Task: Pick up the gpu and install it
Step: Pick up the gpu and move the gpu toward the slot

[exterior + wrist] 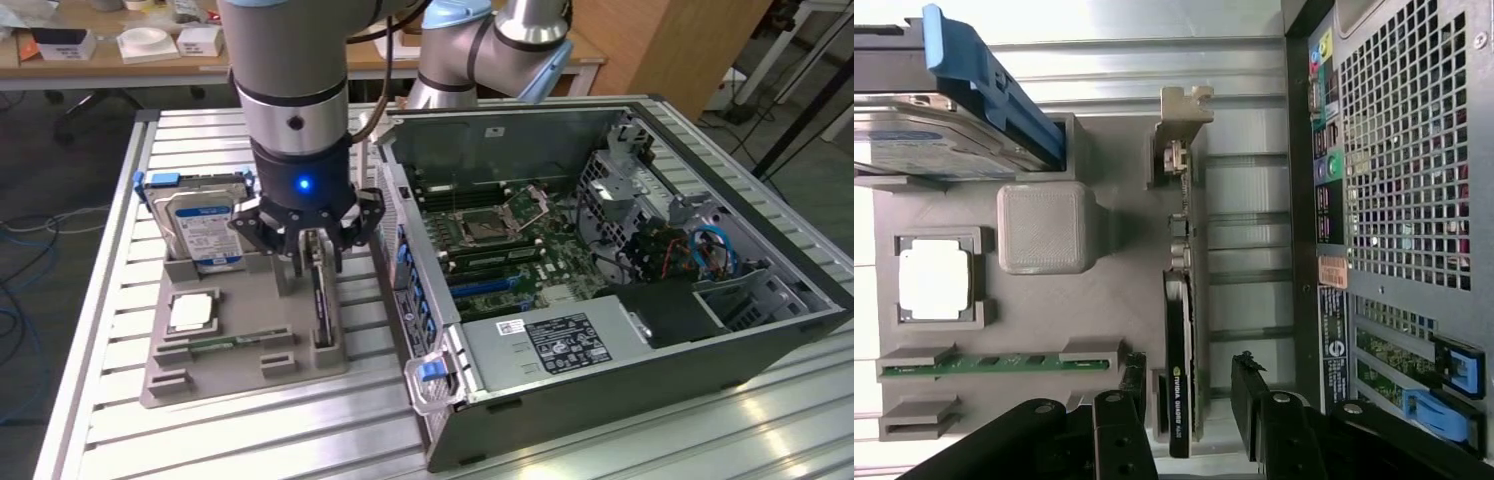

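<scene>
While the exterior view looks down on the grey parts tray (254, 385), the gpu (323, 305) stands on its long edge in a slot along the tray's side nearest the computer case (627, 290). The gripper (316, 250) hangs directly over it, low above the tray. From the wrist view the card shows edge-on, with its silver bracket (1184, 115) at the tray end beside the hard drive (924, 145). The black fingers (1259, 400) stand spread, one on each side of the card at its end away from the bracket, pinching nothing. That view also brings out the case's perforated back panel (1414, 140) with coloured ports, just off the tray. The exterior view gives the case's open side beyond the tray, with the motherboard (514, 240) bare. A processor (194, 312) and a green memory stick (220, 345) also lie on the tray. Under the tray is a slatted aluminium table (200, 440). Past the tray's hard-drive end, a wooden desk (114, 62) carries white boxes, and cables (34, 228) trail on the floor.
</scene>
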